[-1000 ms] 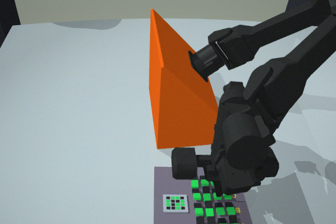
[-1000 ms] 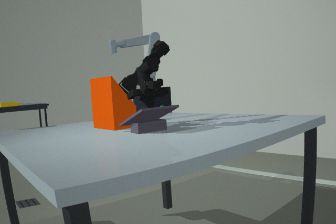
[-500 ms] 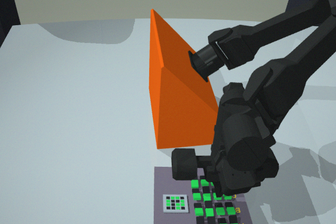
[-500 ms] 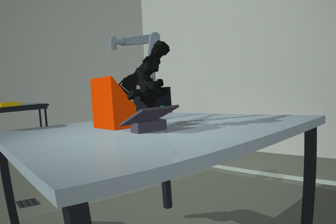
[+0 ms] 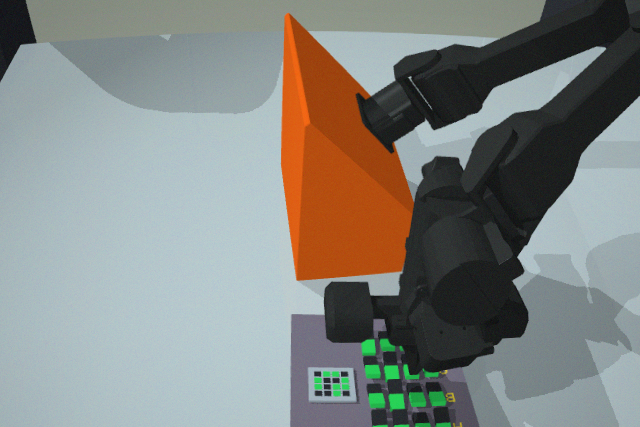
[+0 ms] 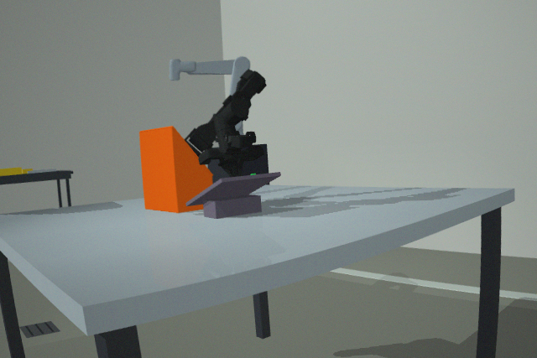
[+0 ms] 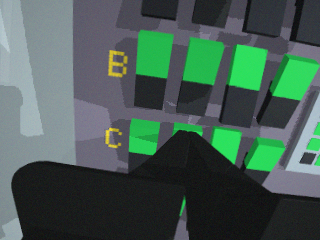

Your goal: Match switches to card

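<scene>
The tilted purple panel [image 5: 305,342] [image 6: 234,188] [image 7: 92,117] carries rows of green and dark switches. My gripper [image 5: 415,370] [image 7: 185,139] is shut and empty, its joined tips low over row C, at its second switch [image 7: 196,128] from the left in the wrist view. Contact cannot be told. The tips hide that switch's dark half, and the gripper hides much of row D. Row B's third switch [image 7: 246,67] from the left shows brighter green than its left neighbours. The card [image 5: 330,399] [image 7: 293,162] shows fully in the top view, its top row there dark, green, green, dark.
A tall orange wedge block [image 5: 351,236] [image 6: 159,172] stands on the table [image 5: 155,257] [image 6: 173,254] beside the panel's row D end, close to the arm. A second arm link slopes past the block's inclined face. Yellow row letters lie along the panel's edge.
</scene>
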`<control>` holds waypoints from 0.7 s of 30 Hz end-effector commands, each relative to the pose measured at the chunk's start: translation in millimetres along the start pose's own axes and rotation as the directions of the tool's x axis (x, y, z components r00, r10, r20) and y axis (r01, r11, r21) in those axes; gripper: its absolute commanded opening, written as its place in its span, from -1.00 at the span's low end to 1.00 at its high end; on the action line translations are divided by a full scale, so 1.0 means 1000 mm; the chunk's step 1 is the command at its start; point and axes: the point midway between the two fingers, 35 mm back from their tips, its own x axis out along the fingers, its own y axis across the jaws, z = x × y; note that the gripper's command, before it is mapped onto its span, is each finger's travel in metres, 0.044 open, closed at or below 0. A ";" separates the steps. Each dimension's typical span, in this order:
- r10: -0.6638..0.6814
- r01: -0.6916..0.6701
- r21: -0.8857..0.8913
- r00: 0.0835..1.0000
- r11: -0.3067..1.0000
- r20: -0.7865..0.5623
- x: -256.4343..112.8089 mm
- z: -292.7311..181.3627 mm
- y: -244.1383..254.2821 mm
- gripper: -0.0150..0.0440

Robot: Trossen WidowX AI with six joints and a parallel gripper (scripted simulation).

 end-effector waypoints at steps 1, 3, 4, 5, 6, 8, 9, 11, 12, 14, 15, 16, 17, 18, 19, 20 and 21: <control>0.002 -0.002 0.010 1.000 1.000 -0.005 0.002 -0.002 0.000 -0.49; 0.002 -0.002 0.010 1.000 1.000 -0.005 0.002 -0.002 0.000 -0.49; 0.002 -0.002 0.010 1.000 1.000 -0.005 0.002 -0.002 0.000 -0.49; 0.002 -0.002 0.010 1.000 1.000 -0.005 0.002 -0.002 0.000 -0.49; 0.002 -0.002 0.010 1.000 1.000 -0.005 0.002 -0.002 0.000 -0.49; 0.002 -0.002 0.010 1.000 1.000 -0.005 0.003 -0.002 0.000 -0.49; 0.002 -0.002 0.010 1.000 1.000 -0.005 0.003 -0.002 0.000 -0.49; 0.000 0.000 0.000 1.000 1.000 -0.001 -0.001 0.000 0.000 -0.49; -0.002 0.002 0.002 1.000 1.000 0.002 -0.009 0.000 -0.001 -0.49; -0.004 0.004 0.007 1.000 1.000 0.012 -0.039 -0.001 -0.002 -0.49; -0.003 0.003 0.009 1.000 1.000 0.016 -0.052 -0.002 -0.002 -0.49; -0.001 0.001 0.010 1.000 1.000 0.020 -0.060 -0.004 -0.001 -0.49; -0.001 0.001 0.011 1.000 1.000 0.021 -0.063 -0.004 -0.001 -0.49; -0.001 0.001 0.011 1.000 1.000 0.021 -0.063 -0.004 -0.001 -0.49; -0.001 0.001 0.011 1.000 1.000 0.021 -0.063 -0.004 -0.001 -0.49; -0.001 0.001 0.011 1.000 1.000 0.021 -0.063 -0.004 -0.001 -0.49; -0.001 0.001 0.011 1.000 1.000 0.021 -0.063 -0.004 -0.001 -0.49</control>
